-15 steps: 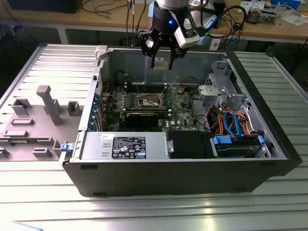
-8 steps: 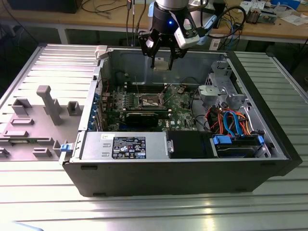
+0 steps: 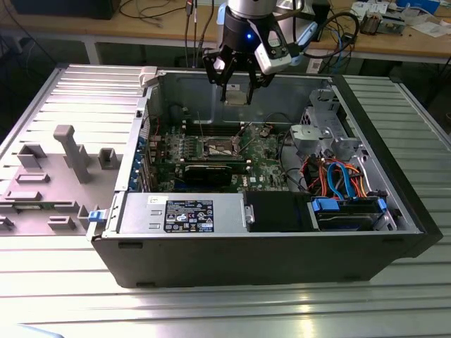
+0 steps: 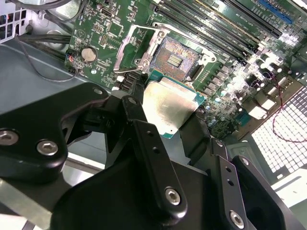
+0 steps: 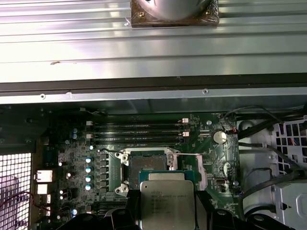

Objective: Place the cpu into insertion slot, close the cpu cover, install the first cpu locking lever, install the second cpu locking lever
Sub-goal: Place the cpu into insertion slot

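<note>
My gripper [image 3: 236, 94] hangs above the open computer case, shut on the cpu [image 3: 237, 96], a small flat square chip with a silver-grey top. In both wrist views the cpu [image 4: 168, 108] [image 5: 167, 201] sits between the black fingers [image 4: 139, 124], well above the green motherboard [image 4: 230, 76]. The insertion slot [image 4: 176, 58] [image 5: 149, 163] lies bare below it, contact field exposed. The cpu cover [image 4: 134, 45], a silver frame plate, stands swung open at one side of the slot. In the exterior view the slot [image 3: 217, 148] is below and slightly left of the gripper.
A round coin battery [image 4: 88, 53] [image 5: 219, 137] sits near the slot. Memory slots [image 5: 139, 132] run along its far side. The case walls [image 3: 296, 84], drive cage [image 3: 320, 134], cable bundle [image 3: 338, 179] and power supply [image 3: 187, 211] ring the board. A grey parts tray [image 3: 63, 155] lies at the exterior view's left.
</note>
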Motion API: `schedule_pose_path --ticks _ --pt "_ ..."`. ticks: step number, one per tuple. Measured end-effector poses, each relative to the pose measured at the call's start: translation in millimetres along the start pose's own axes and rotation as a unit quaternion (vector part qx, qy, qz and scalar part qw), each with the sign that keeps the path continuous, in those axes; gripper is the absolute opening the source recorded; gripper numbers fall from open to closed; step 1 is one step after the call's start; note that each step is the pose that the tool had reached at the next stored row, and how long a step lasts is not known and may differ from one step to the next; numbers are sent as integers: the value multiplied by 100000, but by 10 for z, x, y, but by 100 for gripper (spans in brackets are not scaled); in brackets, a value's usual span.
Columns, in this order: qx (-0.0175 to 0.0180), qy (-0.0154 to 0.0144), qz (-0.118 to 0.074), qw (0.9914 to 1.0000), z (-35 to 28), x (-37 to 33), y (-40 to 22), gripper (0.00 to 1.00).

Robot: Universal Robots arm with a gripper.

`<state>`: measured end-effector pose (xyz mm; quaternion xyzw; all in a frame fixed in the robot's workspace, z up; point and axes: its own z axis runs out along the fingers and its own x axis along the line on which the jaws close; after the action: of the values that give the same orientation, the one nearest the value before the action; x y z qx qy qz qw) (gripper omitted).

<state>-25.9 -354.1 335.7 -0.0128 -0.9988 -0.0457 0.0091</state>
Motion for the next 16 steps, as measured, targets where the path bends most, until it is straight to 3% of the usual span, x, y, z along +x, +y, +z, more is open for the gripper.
schedule_pose_path --ticks 16 --pt "25 0 -3 100000 69 -1 -6 55"
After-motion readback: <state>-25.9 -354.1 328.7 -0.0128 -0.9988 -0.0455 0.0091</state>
